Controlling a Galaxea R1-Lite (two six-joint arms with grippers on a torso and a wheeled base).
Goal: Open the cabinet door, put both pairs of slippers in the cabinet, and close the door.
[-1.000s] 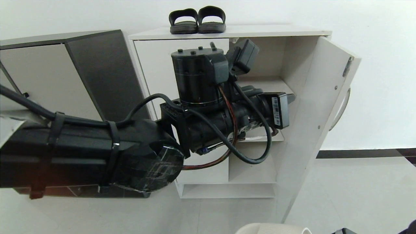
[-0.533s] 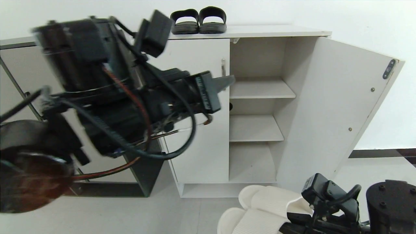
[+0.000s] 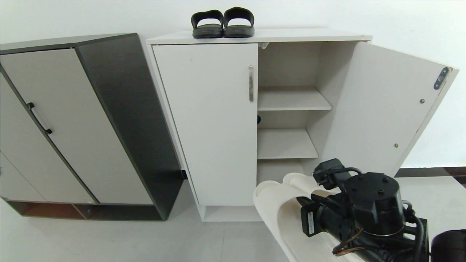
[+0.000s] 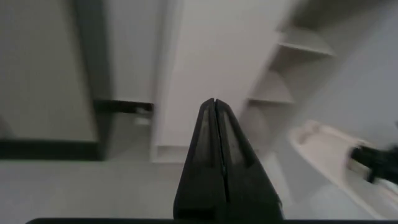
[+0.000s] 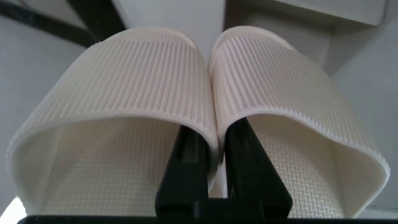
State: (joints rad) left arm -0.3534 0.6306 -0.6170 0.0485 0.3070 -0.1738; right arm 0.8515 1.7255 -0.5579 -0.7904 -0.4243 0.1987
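- Low at the right of the head view, the right hand (image 3: 307,218) is gripping the white slippers (image 3: 276,203) as a pair, toes pointing toward the cabinet (image 3: 204,120). Its right door (image 3: 375,109) is standing wide open, so the shelves (image 3: 287,143) are lying exposed for loading. The black slippers (image 3: 222,22) are sitting side by side on the cabinet's top, untouched and, I judge, waiting their turn.
- Across the left wrist view, the left hand (image 4: 215,143) is keeping its tips pressed together with nothing between them. It is facing the closed left door (image 4: 217,56), well apart from the white pair, probably so that the opening is staying free for the loaded arm.
- Close up in the right wrist view, the right hand's fingers (image 5: 186,168) are pinching the two inner strap walls together, which is why one grip is carrying both slippers level.
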